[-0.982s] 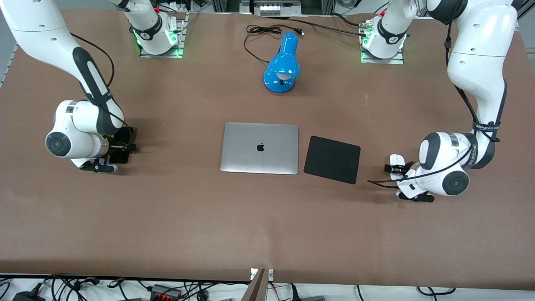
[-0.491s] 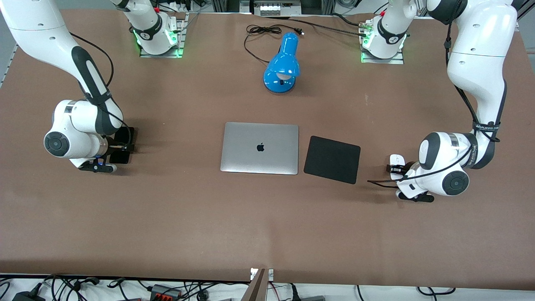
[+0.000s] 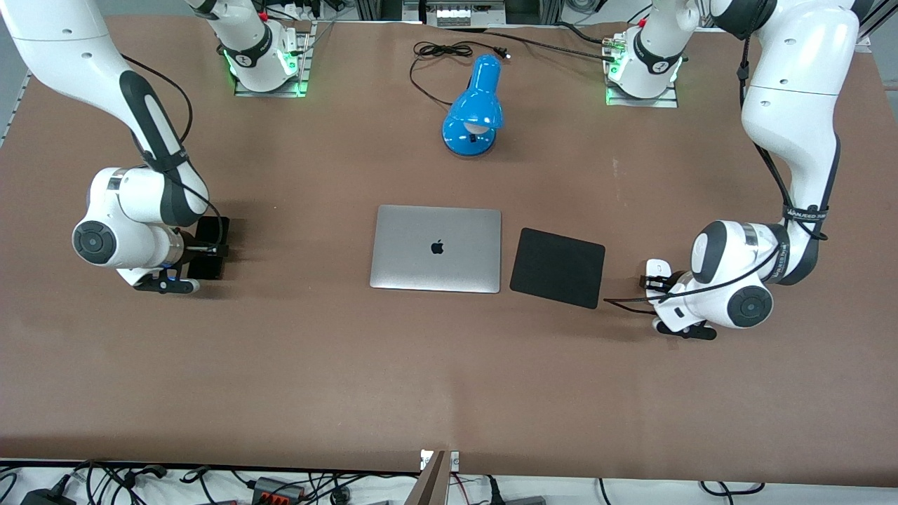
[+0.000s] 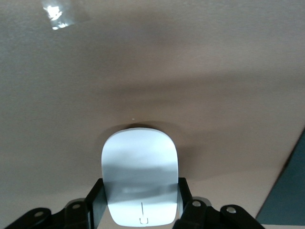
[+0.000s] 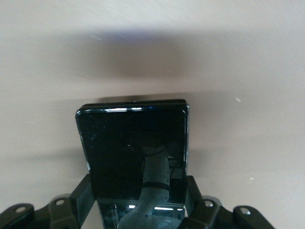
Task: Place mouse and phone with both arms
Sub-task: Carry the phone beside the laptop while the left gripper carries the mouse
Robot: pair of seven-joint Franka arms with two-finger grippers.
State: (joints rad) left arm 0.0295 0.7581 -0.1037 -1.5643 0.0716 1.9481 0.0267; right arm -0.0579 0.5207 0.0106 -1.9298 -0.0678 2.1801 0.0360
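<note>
At the left arm's end of the bench (image 3: 449, 393), our left gripper (image 3: 654, 282) has carried the small white glossy mouse (image 3: 655, 268) toward the black square pad (image 3: 558, 267), jaws pinching it, probably lifted. Our right gripper (image 3: 210, 250) now pinches the slim black phone (image 5: 133, 148), hardly moved, so both placings remain.

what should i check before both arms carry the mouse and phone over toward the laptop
1. Left gripper shut on the mouse: ok, a finger on each side.
2. Right gripper shut on the phone: ok, both fingers on its long edges.
3. Mouse lifted off the table: cannot tell.
4. Phone lifted off the table: cannot tell.
5. Mouse pad bare for the mouse: ok.
6. Table between the phone and the laptop free of objects: ok.
</note>
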